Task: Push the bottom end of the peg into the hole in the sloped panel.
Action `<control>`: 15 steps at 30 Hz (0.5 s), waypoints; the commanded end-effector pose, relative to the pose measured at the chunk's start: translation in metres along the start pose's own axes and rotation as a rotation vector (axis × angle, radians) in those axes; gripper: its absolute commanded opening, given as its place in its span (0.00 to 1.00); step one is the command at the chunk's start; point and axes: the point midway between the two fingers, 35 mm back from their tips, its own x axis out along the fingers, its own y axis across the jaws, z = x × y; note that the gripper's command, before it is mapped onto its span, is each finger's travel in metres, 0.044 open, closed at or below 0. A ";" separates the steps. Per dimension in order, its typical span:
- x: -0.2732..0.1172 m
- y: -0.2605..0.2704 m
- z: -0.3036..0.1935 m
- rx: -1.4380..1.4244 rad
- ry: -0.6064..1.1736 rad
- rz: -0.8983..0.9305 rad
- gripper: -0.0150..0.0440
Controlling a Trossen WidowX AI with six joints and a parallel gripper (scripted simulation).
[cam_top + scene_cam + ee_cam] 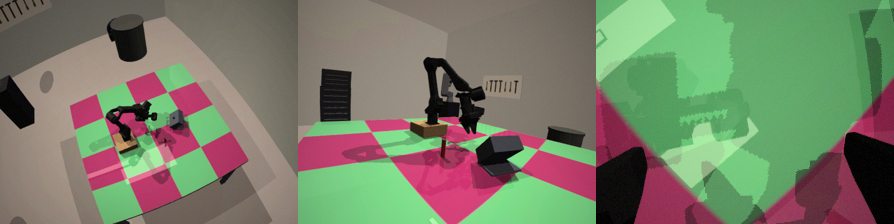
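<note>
The slim red upright peg [165, 141] [443, 147] is standing on the pink-and-green checkered table [191, 180] [340, 191], near the dark grey sloped block [176, 119] [499, 149] and apart from it; the black two-fingered gripper [145, 113] [471, 128] [746, 151] is hovering above the table near that block, its fingers spread wide with nothing between them; the block's sloped face is showing one small dark hole [174, 117]; the brown box-shaped base [119, 144] [417, 130] is sitting well apart from the block, carrying the black jointed arm [127, 109] [433, 81].
</note>
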 end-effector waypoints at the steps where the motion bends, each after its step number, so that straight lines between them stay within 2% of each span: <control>1: -0.001 -0.013 -0.002 -0.001 0.024 0.010 1.00; 15: -0.005 -0.056 -0.019 -0.022 0.103 0.039 1.00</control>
